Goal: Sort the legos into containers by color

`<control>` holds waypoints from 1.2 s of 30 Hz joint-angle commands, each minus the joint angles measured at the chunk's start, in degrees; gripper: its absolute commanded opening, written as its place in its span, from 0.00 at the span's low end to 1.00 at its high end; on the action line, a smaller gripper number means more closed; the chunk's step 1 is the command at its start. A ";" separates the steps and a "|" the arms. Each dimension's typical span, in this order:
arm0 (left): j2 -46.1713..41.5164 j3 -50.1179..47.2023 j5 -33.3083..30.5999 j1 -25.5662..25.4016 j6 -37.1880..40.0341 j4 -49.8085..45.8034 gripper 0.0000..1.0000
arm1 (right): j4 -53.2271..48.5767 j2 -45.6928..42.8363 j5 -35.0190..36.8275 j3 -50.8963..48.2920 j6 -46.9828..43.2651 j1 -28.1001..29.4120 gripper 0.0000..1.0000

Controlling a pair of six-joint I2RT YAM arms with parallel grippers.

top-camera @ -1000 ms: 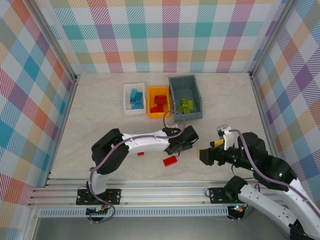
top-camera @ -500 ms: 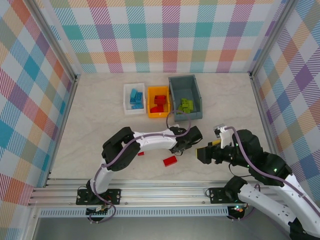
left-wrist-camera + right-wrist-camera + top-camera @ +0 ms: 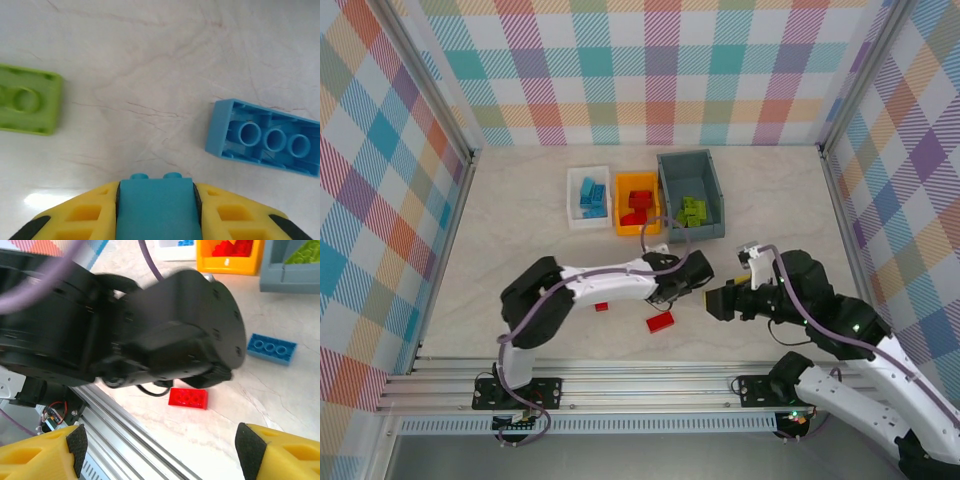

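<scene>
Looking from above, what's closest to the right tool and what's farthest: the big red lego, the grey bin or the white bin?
1. Big red lego, on the table just left of the right tool.
2. Grey bin, at the back.
3. White bin, at the back, farther left.

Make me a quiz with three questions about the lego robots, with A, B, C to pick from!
1. Where do the sorted red legos lie?
A) white bin
B) orange bin
C) grey bin

2. What colour is the brick in the left gripper?
A) red
B) green
C) blue

3. How is the right gripper?
A) open, with nothing in it
B) shut on a red brick
C) shut on a green brick

Answers:
1 B, the red pieces lie inside the orange bin.
2 C, a blue brick sits between its yellow fingers.
3 A, its two fingers stand wide apart with no brick between them.
</scene>
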 commanded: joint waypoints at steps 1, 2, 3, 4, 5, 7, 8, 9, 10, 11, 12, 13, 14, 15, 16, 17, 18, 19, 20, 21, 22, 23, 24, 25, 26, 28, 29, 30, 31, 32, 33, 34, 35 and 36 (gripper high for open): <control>-10.17 -2.18 -3.57 4.76 6.19 -3.73 0.26 | 8.36 3.96 -2.69 0.34 -3.20 2.06 0.78; -12.36 -3.15 -2.93 7.10 8.51 -4.12 0.26 | 10.56 5.67 -1.49 0.64 -4.13 4.01 0.78; -14.13 -4.05 -1.86 10.08 11.07 -4.14 0.26 | 12.83 7.80 0.52 1.17 -5.21 6.65 0.79; -15.40 -4.58 -0.47 12.85 13.29 -4.18 0.26 | 14.98 9.67 2.78 1.67 -6.45 9.10 0.78; -16.51 -5.00 1.31 16.13 15.97 -3.87 0.26 | 17.25 12.35 5.27 2.44 -7.88 11.67 0.78; -17.61 -4.74 4.24 22.12 21.07 -3.53 0.25 | 21.75 17.18 8.71 3.61 -9.93 15.05 0.78; -17.62 -4.23 5.28 25.13 23.80 -2.93 0.25 | 24.59 19.97 10.44 4.21 -10.91 16.47 0.78; -17.14 -3.48 6.23 27.84 26.56 -2.29 0.25 | 27.47 22.28 12.00 4.71 -11.59 17.47 0.78; -16.12 -2.39 7.36 30.47 29.32 -1.78 0.24 | 30.22 24.53 13.07 5.11 -11.82 17.84 0.78; -14.95 -1.05 7.86 32.43 31.25 -1.77 0.24 | 32.33 26.20 13.79 5.46 -11.75 17.88 0.79; -13.27 0.65 8.71 34.78 33.20 -1.65 0.24 | 34.17 28.12 14.61 5.98 -11.67 17.90 0.79; -11.35 2.29 9.59 36.88 34.89 -1.51 0.24 | 35.46 30.11 15.71 6.81 -11.61 17.87 0.79; -9.73 3.96 10.24 38.35 36.12 -1.25 0.24 | 36.40 31.85 16.54 7.59 -11.42 17.88 0.79; -7.55 5.91 10.98 39.83 37.28 -1.00 0.24 | 37.35 33.72 17.29 8.42 -11.58 17.91 0.79; -5.30 8.05 11.60 40.93 38.42 -0.91 0.24 | 37.97 35.52 18.12 9.29 -11.41 17.89 0.79; -3.36 10.01 11.83 41.73 39.28 -1.02 0.24 | 38.65 36.93 18.63 9.85 -11.35 17.95 0.80; -1.07 12.37 12.14 42.40 40.10 -1.37 0.24 | 39.46 38.43 18.85 10.52 -11.20 17.89 0.80; 1.14 14.58 12.25 42.89 40.76 -1.92 0.25 | 40.10 39.88 19.30 11.20 -10.87 17.89 0.80; 2.82 16.51 12.45 43.25 41.08 -2.39 0.25 | 40.86 41.01 19.65 11.69 -10.34 17.88 0.80; 4.66 18.30 12.38 43.58 41.34 -3.00 0.25 | 41.94 42.08 19.84 11.99 -9.91 17.90 0.80; 6.36 20.11 12.22 43.82 41.57 -3.59 0.25 | 42.93 42.92 20.14 12.13 -9.29 17.92 0.81; 7.56 21.46 12.15 43.98 41.70 -3.97 0.26 | 43.77 43.60 20.44 12.29 -8.84 17.91 0.81; 8.82 22.74 11.87 44.15 41.87 -4.36 0.26 | 44.10 44.29 20.54 12.67 -8.40 17.92 0.81; 10.00 23.82 11.64 44.23 42.20 -4.74 0.27 | 44.15 44.89 20.48 13.13 -7.95 17.90 0.81; 10.81 24.53 11.41 44.32 42.22 -5.07 0.27 | 44.06 45.26 20.33 13.42 -7.57 17.90 0.81; 12.11 25.61 11.07 44.42 42.21 -5.65 0.28 | 44.33 45.59 19.87 13.41 -6.85 17.89 0.81; 12.53 25.64 10.99 44.48 42.18 -5.63 0.28 | 44.27 45.64 19.84 13.30 -6.69 17.88 0.81; 12.85 25.57 10.92 44.42 42.18 -5.59 0.28 | 44.12 45.73 19.82 13.21 -6.52 17.94 0.81; 13.13 25.55 10.79 44.49 42.14 -5.62 0.29 | 43.83 45.72 19.86 13.10 -6.43 17.90 0.81; 13.38 25.55 10.74 44.51 42.07 -5.71 0.31 | 43.63 45.66 19.85 12.93 -6.32 17.96 0.81; 13.52 25.40 10.92 44.49 42.17 -5.76 0.34 | 43.35 45.58 19.99 12.76 -6.22 17.91 0.81; 13.52 25.38 10.99 44.51 42.15 -5.89 0.37 | 43.11 45.56 20.15 12.57 -6.06 17.90 0.81; 13.46 25.38 11.04 44.49 42.23 -6.13 0.41 | 42.93 45.47 20.32 12.49 -6.00 17.93 0.81; 13.13 25.13 11.15 44.46 42.21 -6.19 0.45 | 42.50 45.39 20.52 12.41 -5.86 17.93 0.82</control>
